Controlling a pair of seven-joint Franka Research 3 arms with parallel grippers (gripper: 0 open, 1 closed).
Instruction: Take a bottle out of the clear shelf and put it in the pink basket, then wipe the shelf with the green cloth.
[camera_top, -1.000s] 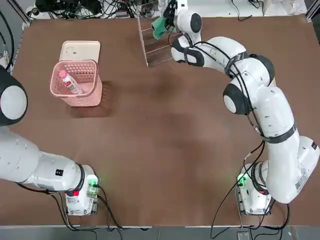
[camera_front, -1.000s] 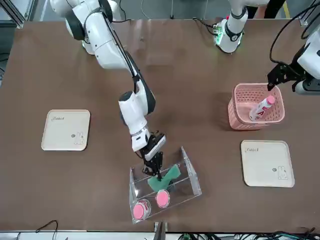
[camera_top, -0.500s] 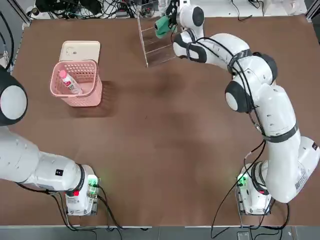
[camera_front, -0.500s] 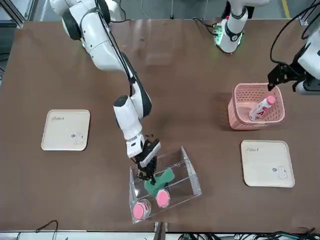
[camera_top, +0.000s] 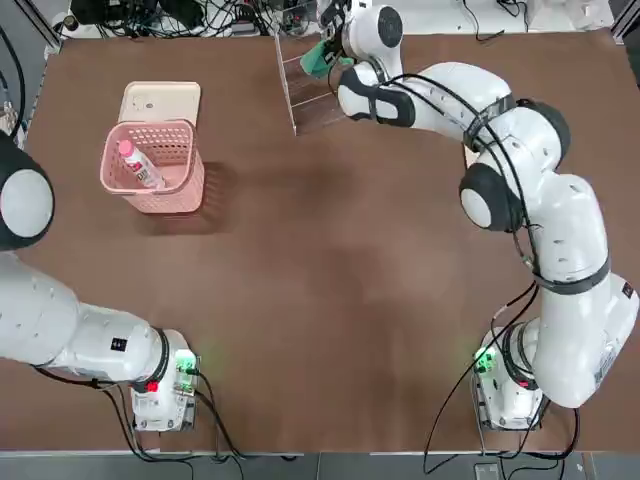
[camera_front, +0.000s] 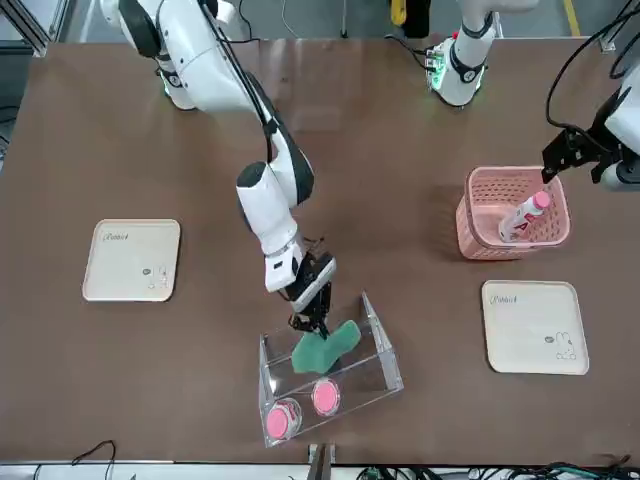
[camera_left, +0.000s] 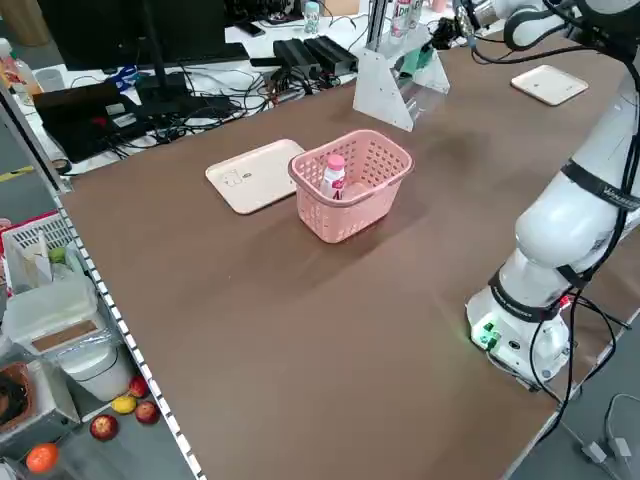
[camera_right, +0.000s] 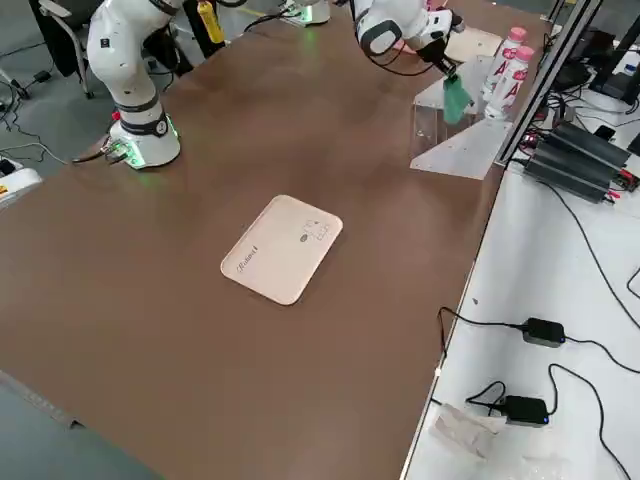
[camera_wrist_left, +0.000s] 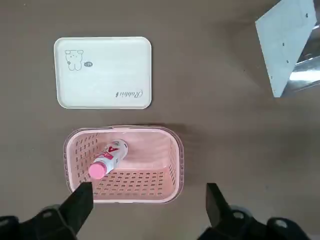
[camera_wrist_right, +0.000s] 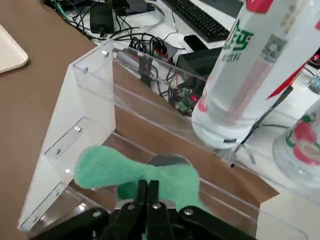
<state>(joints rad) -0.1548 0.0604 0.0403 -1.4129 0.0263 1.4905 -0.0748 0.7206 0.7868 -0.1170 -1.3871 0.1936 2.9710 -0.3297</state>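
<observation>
Green cloth (camera_front: 324, 346): soft teal fabric that I hold inside the clear shelf (camera_front: 375, 345), at the far edge of the table from the arms' bases.
Handling: I judge it light and limp, so it will fold and drag, not push stiffly; it is not fragile, and its nap should grip the acrylic a little.
Where to hold: I have it pinched near its middle, with a lobe flopping out to each side in the right wrist view; I judge a grip nearer one edge would leave more fabric free to wipe with.
Right gripper (camera_front: 318, 322): fingers pressed together on the cloth, reaching down into the shelf between its white side panels.
Cloth to pincer: it bunches around the fingertips and hangs just below them, over a stepped tier; I cannot tell whether it touches the tier.
Shelf contents: two bottles remain (camera_front: 324, 397) at the shelf's far end, just beyond the cloth; I judge a careless sweep could knock them.
Bottle (camera_top: 138, 166): lies slanted inside the pink basket (camera_top: 187, 187), cap raised, so I take that step as done.
Left gripper (camera_wrist_left: 146, 200): fingers spread and holding nothing, hovering above the basket, well apart from the shelf.
Step in hand: wiping the shelf, I judge.
</observation>
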